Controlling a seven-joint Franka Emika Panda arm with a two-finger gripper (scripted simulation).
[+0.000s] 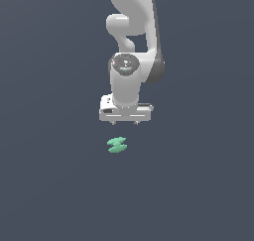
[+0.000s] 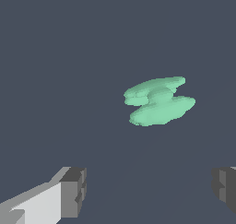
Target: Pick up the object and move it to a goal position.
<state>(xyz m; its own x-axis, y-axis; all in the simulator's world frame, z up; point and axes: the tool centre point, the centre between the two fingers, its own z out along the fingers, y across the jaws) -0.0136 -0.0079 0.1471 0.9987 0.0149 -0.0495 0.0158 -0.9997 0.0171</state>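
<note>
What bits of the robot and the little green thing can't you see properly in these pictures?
- Gripper: in the exterior view its fingers are too small to make out, mostly hidden beneath the hand.
- Fingers: in the wrist view both are cut off by the picture's edges, though the wide gap shows the gripper is open.
- Green piece: its underside is hidden in both views, lying against the floor.
- Arm: its top is cut off by the exterior view's upper edge.

A flat, plain dark slate-blue surface (image 1: 54,185) fills both views, uniform in colour, with no markings, edges or texture to be made out anywhere on it.
</note>
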